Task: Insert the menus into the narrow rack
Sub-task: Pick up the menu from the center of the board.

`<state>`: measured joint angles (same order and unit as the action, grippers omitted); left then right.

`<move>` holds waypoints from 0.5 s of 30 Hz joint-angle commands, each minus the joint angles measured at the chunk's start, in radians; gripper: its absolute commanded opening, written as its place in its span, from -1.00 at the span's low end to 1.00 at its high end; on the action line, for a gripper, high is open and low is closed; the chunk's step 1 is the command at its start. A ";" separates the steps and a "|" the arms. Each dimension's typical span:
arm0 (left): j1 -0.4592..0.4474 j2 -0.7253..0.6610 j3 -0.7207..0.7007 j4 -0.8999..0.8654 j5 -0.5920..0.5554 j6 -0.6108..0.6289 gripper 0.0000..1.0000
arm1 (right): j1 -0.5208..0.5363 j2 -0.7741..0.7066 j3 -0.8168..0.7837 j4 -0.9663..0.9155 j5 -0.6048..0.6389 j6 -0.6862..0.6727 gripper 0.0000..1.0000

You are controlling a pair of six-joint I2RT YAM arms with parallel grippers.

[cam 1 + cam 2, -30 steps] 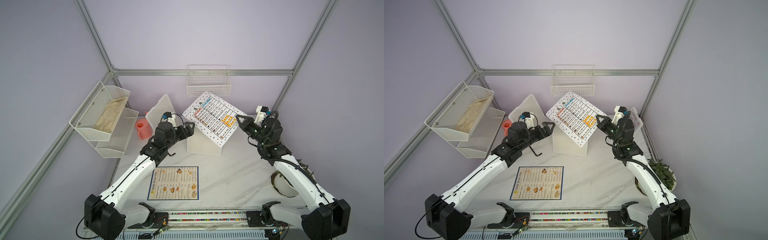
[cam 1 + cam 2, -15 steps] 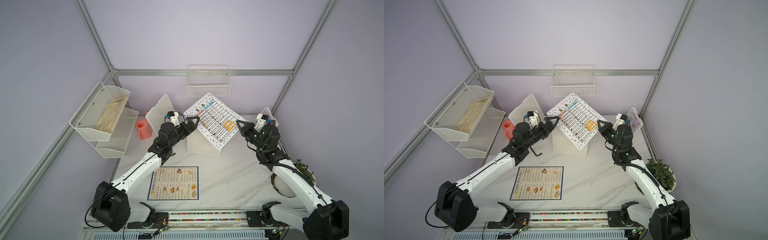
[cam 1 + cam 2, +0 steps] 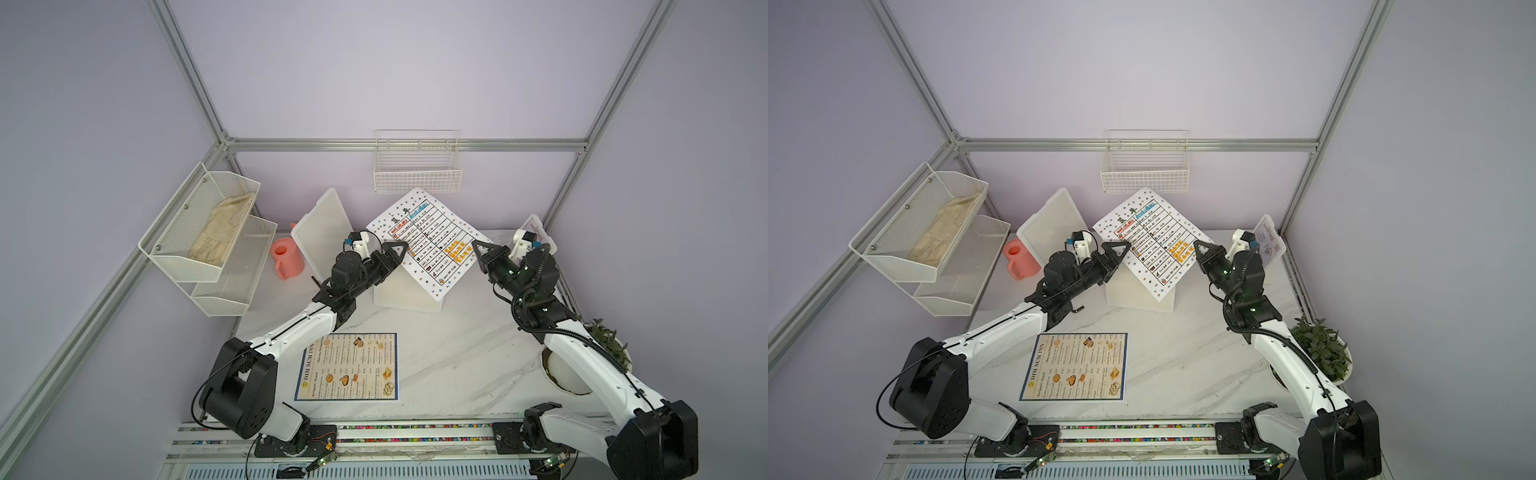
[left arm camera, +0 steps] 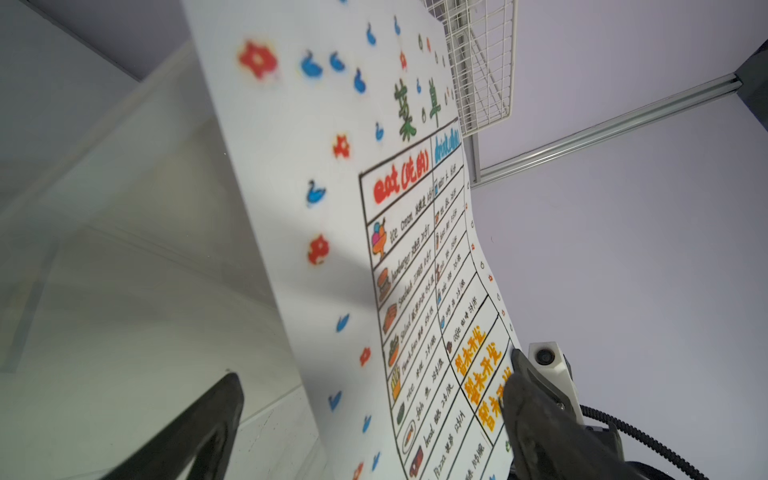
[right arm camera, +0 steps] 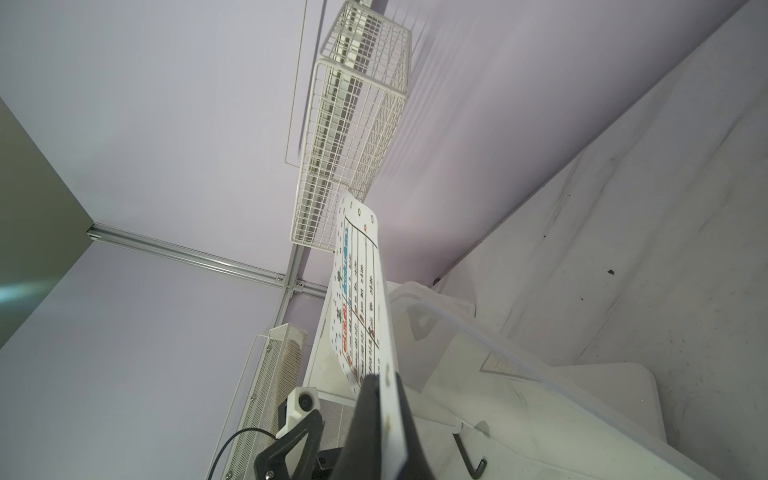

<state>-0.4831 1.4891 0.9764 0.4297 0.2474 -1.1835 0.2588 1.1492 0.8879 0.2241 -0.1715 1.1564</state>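
My right jaws clench the dotted white sheet [image 3: 428, 237] by its edge, holding it tilted over the surface's [image 3: 457, 353] back edge, corner just below the narrow rack [image 3: 417, 174]. My left jaws, released, flank the opposite edge, likely to steady it.

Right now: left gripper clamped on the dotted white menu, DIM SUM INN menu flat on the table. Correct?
Wrong arm. The right gripper is clamped on the dotted white menu, as the right wrist view shows; the left gripper is open near its other edge. The DIM SUM INN menu does lie flat on the table.
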 commanded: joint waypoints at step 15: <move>-0.022 0.055 -0.065 0.265 0.047 -0.060 0.24 | 0.038 -0.100 -0.062 -0.068 0.073 0.077 -1.00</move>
<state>-0.5003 1.5375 0.9375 0.6067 0.2771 -1.2400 0.2871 1.0641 0.8398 0.1791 -0.1207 1.2007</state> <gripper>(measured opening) 0.639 0.041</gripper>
